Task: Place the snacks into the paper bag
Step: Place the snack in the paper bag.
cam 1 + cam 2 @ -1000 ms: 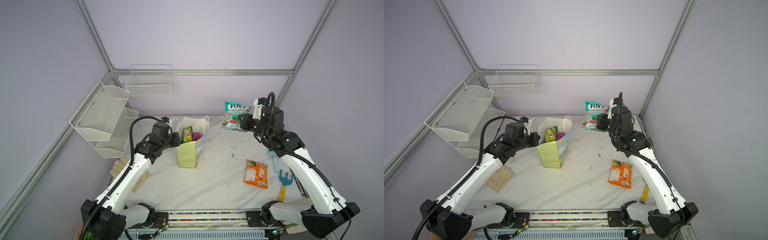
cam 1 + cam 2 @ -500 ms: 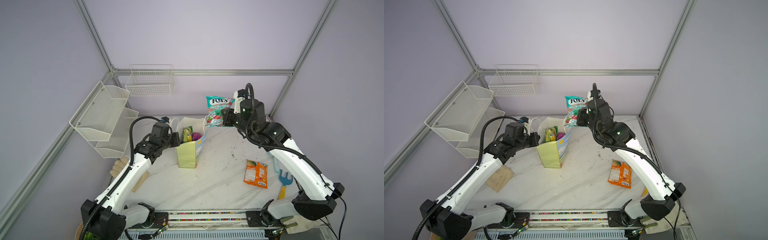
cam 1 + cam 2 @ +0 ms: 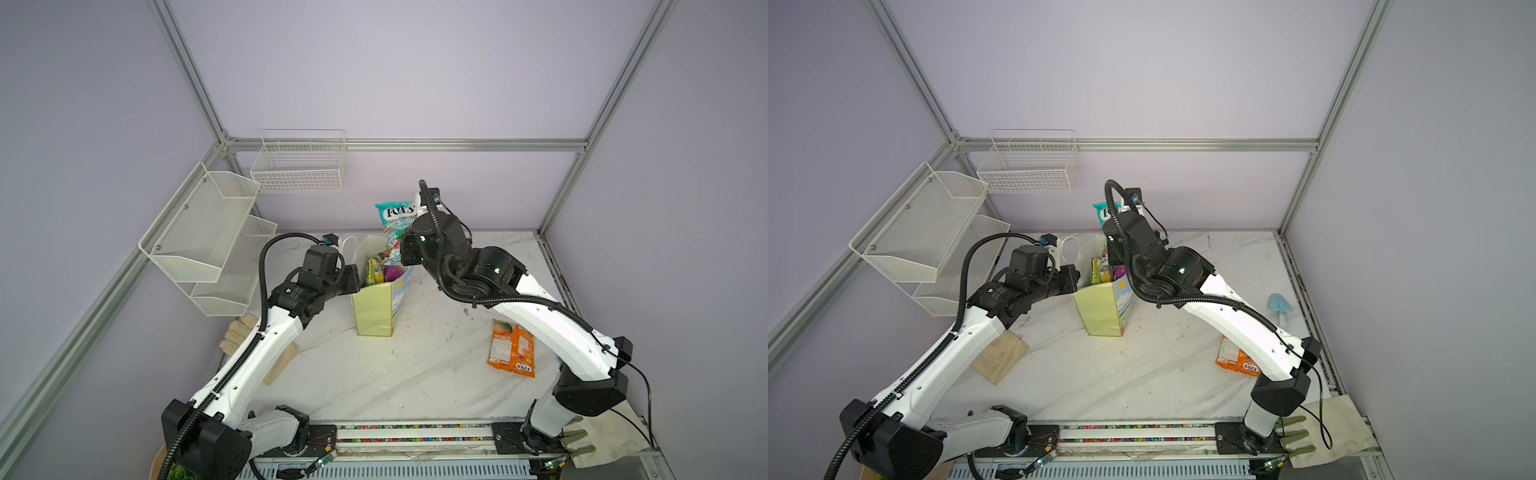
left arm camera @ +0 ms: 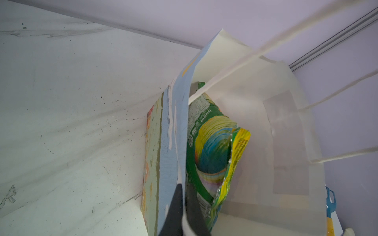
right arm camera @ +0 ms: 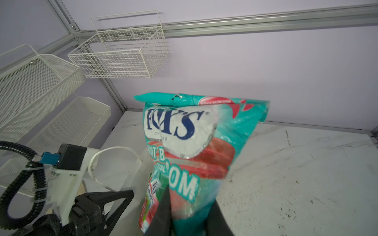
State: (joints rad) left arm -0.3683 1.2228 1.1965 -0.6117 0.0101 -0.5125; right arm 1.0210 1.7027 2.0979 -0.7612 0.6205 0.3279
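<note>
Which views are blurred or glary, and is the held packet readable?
Right wrist view: teal FOX'S packet readable, glare on its white logo; left wrist view: cord handle blurred near the lens, green packet in the paper bag sharp; both top views: evenly lit, sharp.

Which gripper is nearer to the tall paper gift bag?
Left: the left gripper pinches the paper gift bag; the right gripper holds a teal FOX'S packet over its mouth.

Green packet (image 4: 212,147) crowds one paper bag (image 4: 286,126) wall; rest open.
</note>
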